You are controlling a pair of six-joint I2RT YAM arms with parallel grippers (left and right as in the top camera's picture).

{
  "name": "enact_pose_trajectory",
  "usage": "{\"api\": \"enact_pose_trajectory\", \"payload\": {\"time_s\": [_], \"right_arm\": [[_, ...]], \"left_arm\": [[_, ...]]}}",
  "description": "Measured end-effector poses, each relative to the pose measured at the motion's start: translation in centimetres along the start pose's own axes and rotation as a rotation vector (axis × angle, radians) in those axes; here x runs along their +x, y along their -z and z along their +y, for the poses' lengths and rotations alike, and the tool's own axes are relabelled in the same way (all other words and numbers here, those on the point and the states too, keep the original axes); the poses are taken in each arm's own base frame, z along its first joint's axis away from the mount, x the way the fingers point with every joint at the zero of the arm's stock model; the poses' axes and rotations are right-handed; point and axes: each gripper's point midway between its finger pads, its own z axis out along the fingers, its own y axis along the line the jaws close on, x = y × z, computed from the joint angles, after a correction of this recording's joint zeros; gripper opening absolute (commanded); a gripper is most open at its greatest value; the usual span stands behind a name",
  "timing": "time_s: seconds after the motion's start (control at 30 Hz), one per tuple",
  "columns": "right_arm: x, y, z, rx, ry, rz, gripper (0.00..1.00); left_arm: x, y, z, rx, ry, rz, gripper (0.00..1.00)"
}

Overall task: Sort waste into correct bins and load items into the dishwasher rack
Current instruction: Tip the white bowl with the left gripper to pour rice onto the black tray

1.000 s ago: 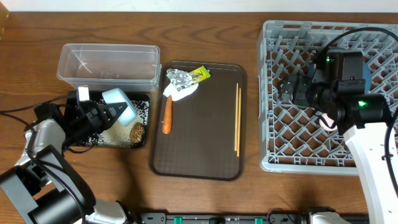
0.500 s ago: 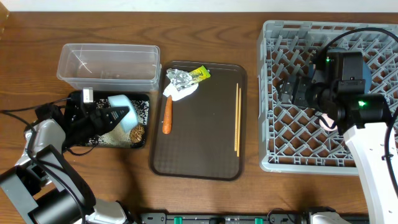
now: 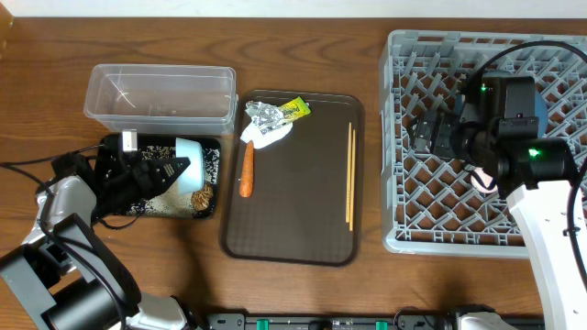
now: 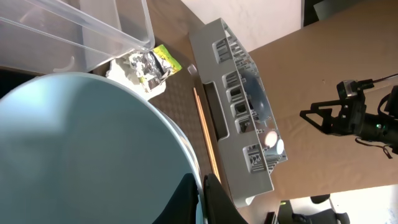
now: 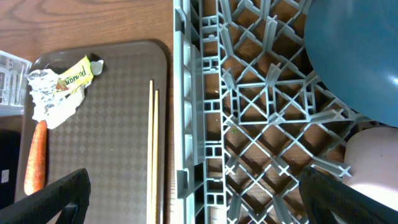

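Observation:
My left gripper (image 3: pixel 177 166) is shut on the rim of the light-blue cup (image 3: pixel 189 149), held tilted over the black tray (image 3: pixel 217 179); in the left wrist view the cup (image 4: pixel 81 149) fills the lower left of the frame with the fingers (image 4: pixel 202 182) pinching its edge. Rice grains (image 3: pixel 168 189) and a brown lump (image 3: pixel 202 195) lie in that tray. My right gripper (image 3: pixel 429 134) is open and empty above the grey rack (image 3: pixel 404 234), which holds the dark-blue plate (image 5: pixel 354 56) and pink cup (image 5: pixel 373 155). No white bowl shows.
The brown serving tray (image 3: pixel 293 215) holds chopsticks (image 3: pixel 349 179), a carrot stick (image 3: pixel 246 170), foil (image 3: pixel 264 115), a yellow-green sachet (image 3: pixel 295 109) and white paper (image 3: pixel 268 136). The clear tub (image 3: pixel 160 96) stands behind the black tray.
My left gripper has lowered slightly and turned the light-blue cup over the black tray. The right arm has not moved.

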Motion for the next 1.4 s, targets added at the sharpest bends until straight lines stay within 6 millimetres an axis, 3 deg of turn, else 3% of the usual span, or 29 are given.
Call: {"api": "enact_pose_trajectory", "payload": {"time_s": [0.33, 0.53, 0.87, 1.1, 1.4], "right_arm": [[0.0, 0.0, 0.0, 0.0, 0.0, 0.001, 0.99], [0.0, 0.0, 0.0, 0.0, 0.0, 0.001, 0.99], [0.3, 0.0, 0.0, 0.001, -0.002, 0.012, 0.99], [-0.1, 0.0, 0.1, -0.005, 0.0, -0.002, 0.99], [0.0, 0.0, 0.3, -0.016, -0.007, 0.002, 0.99]], "left_arm": [[-1.5, 2.9, 1.4, -0.044, 0.08, -0.106, 0.06], [-2.7, 4.3, 0.8, 0.009, 0.124, -0.188, 0.06], [-3.2, 4.8, 0.6, 0.022, 0.038, -0.218, 0.06], [-2.6, 4.5, 0.7, 0.036, 0.097, -0.215, 0.06], [-3.0, 4.9, 2.4, 0.001, 0.148, -0.223, 0.06]]}}
